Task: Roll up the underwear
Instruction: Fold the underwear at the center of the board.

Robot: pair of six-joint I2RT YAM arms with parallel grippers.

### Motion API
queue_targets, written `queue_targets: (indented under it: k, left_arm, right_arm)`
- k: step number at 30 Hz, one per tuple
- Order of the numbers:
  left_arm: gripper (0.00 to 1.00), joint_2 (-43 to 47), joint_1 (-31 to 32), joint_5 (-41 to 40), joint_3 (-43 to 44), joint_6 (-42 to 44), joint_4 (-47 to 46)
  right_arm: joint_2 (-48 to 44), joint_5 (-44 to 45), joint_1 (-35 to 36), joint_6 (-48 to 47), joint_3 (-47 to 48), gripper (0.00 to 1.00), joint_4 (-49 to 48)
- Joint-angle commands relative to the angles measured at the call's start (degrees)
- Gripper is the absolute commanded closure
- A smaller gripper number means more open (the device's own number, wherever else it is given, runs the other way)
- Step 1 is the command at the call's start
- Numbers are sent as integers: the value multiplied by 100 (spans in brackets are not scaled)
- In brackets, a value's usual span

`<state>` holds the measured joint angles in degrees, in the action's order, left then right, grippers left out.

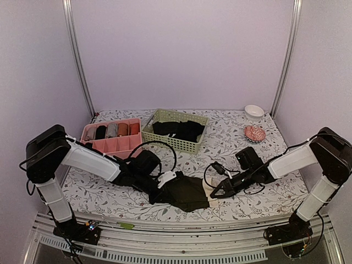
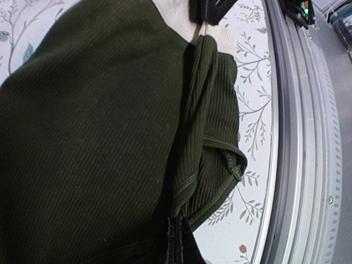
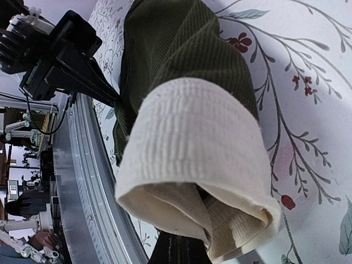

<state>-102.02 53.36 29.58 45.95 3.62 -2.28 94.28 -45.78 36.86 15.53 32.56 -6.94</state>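
Observation:
The underwear (image 1: 187,192), dark ribbed cloth with a cream waistband (image 1: 209,190), lies on the flowered table between both arms near the front edge. My left gripper (image 1: 155,192) is shut on the underwear's left edge; in the left wrist view the dark cloth (image 2: 99,137) fills the frame and the closed fingertips (image 2: 177,242) pinch a seam. My right gripper (image 1: 215,193) is shut on the cream waistband; in the right wrist view the waistband (image 3: 192,148) is folded over, with the fingers (image 3: 181,250) under its fold.
A pink divided tray (image 1: 113,144) with rolled bundles stands back left. A green basket (image 1: 177,142) holds black garments at back centre. A white bowl (image 1: 254,111) and a pink round thing (image 1: 254,133) sit back right. The metal front rail (image 1: 181,226) is close.

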Motion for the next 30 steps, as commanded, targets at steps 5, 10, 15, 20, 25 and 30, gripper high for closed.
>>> queue_targets:
  k: [5, 10, 15, 20, 25, 30]
  left_arm:
    - [100, 374, 60, -48, -21, -9, 195]
    - [100, 283, 60, -6, -11, 25, 201]
    - [100, 82, 73, 139, 36, 44, 170]
    - [100, 155, 86, 268, 45, 41, 123]
    - [100, 310, 111, 535, 45, 26, 67]
    - [100, 213, 139, 659, 48, 7, 17]
  right_arm:
    - [-592, -25, 23, 44, -121, 100, 119]
    - [-328, 18, 27, 13, -95, 100, 152]
    - [-181, 119, 44, 53, -113, 100, 139]
    - [-177, 203, 49, 97, -109, 100, 188]
    - [-182, 255, 49, 67, -75, 100, 278]
    - [-302, 220, 49, 79, -99, 100, 283]
